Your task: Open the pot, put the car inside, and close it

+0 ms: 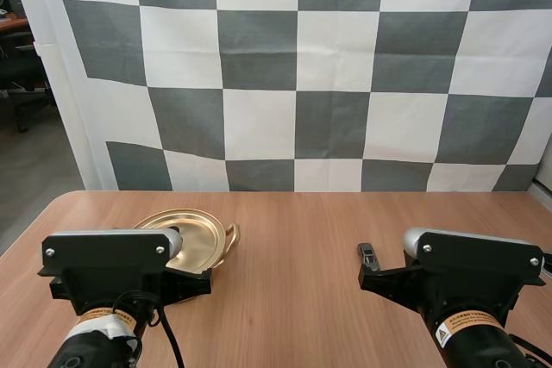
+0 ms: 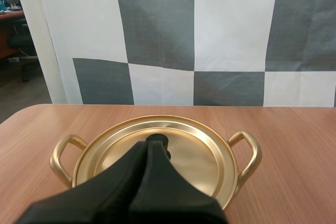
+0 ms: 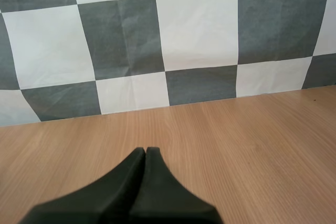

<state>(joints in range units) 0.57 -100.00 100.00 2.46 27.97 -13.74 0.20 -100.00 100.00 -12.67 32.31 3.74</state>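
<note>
left fingers [image 2: 134,179]: pressed together, seen near lid [image 2: 202,156] of closed pot [image 2: 248,153] | right fingers [image 3: 123,184]: pressed together over desk [image 1: 293,299] | car [image 1: 368,255]: laid on desk, well apart from pot

The right end effector [image 3: 145,150] has its two black fingers [image 3: 123,184] lying flush together as one dark wedge, with only a thin seam running between them up to the tips. The tips point forward across a light brown wooden worktop [image 3: 252,140]. Its grain runs away from the end effector toward the far edge.
</note>
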